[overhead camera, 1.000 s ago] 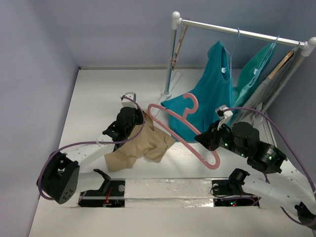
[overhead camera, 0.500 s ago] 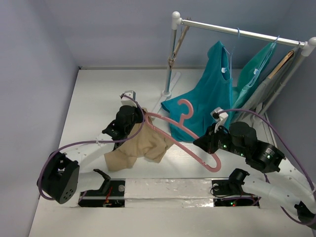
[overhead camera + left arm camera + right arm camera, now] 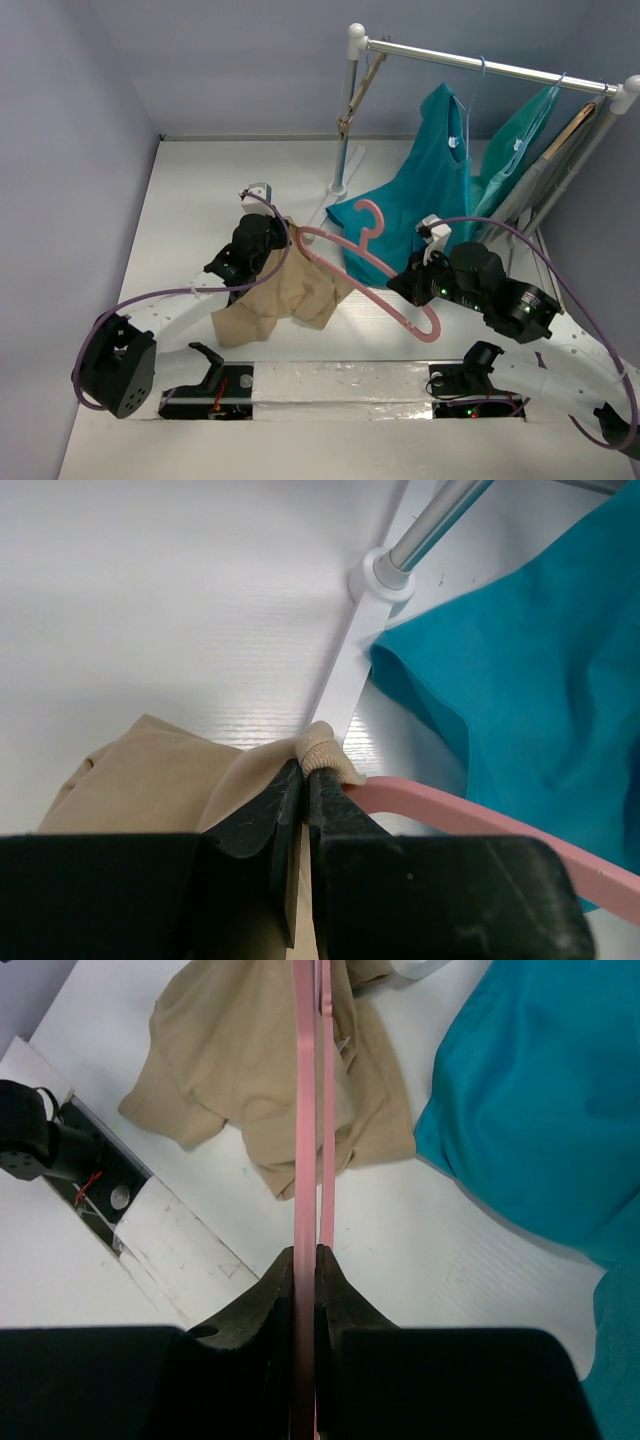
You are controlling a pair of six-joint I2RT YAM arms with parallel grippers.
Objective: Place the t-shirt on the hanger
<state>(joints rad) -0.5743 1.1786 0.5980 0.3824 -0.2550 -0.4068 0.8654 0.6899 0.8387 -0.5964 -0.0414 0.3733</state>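
Note:
The tan t-shirt [image 3: 285,295] lies crumpled on the white table, lifted at its collar. My left gripper [image 3: 283,232] is shut on the ribbed collar [image 3: 322,753]. The pink hanger [image 3: 365,268] is held tilted above the table by my right gripper [image 3: 408,283], which is shut on its bar [image 3: 303,1160]. The hanger's left end touches the collar beside my left fingers, where its pink arm [image 3: 470,818] shows. In the right wrist view the t-shirt [image 3: 250,1060] lies below the hanger.
A clothes rail [image 3: 490,68] stands at the back right with teal garments [image 3: 430,185], pale-blue hangers and a wooden hanger [image 3: 572,125]. Its post foot [image 3: 385,575] stands just beyond the collar. A teal garment's hem [image 3: 520,680] lies on the table beside the hanger.
My right gripper has moved slightly down with the hanger, keeping its left end at the collar held by my left gripper. The left gripper has barely moved.

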